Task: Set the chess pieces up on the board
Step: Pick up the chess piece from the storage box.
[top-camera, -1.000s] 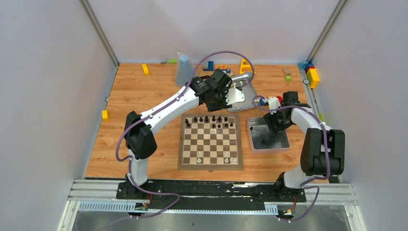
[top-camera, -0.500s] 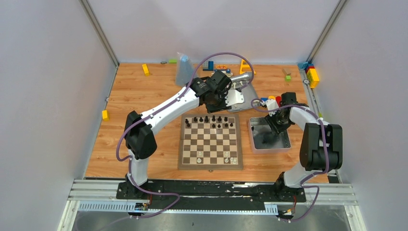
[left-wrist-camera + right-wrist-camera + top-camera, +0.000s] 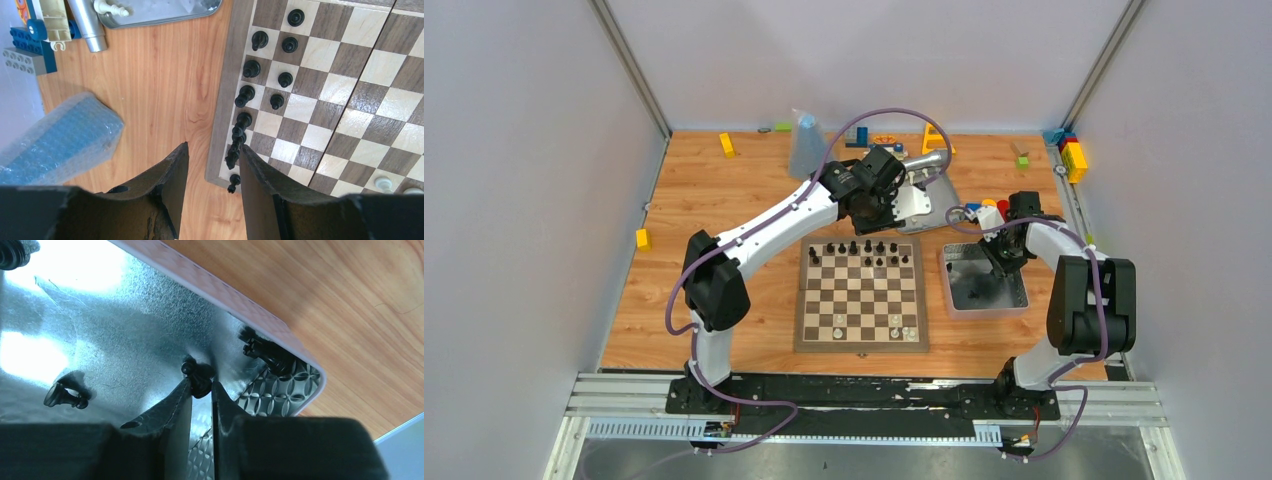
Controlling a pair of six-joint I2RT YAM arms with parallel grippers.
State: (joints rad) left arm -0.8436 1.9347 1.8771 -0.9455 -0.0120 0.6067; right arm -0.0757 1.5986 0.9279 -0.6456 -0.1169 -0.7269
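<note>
Chess pieces [image 3: 865, 252] in black stand in two short rows along the far edge of the board [image 3: 861, 300], which lies in the middle of the wooden table [image 3: 704, 200]. A few white chessmen [image 3: 896, 331] stand at its near edge. The left arm [image 3: 774, 222] reaches over the far border of the board. The right arm [image 3: 1069, 250] bends down into a grey tray [image 3: 984, 292] just beside the board's right side. From the left wrist, the left gripper [image 3: 212, 152] hangs above the board's border with its fingers spread and nothing between them. The black row runs just beside one fingertip. A silver tray [image 3: 165, 12] with one white piece [image 3: 112, 8] lies farther off, and a blue bubble-wrapped object [image 3: 60, 135] lies near it. From the right wrist, the right gripper [image 3: 201, 386] is low in the grey tray, its fingers pinching a black pawn [image 3: 196, 374]; whether the pawn touches the metal floor I cannot tell. Three more black pieces lie there, one in the corner [image 3: 267, 354] and two apart [image 3: 62, 396].
</note>
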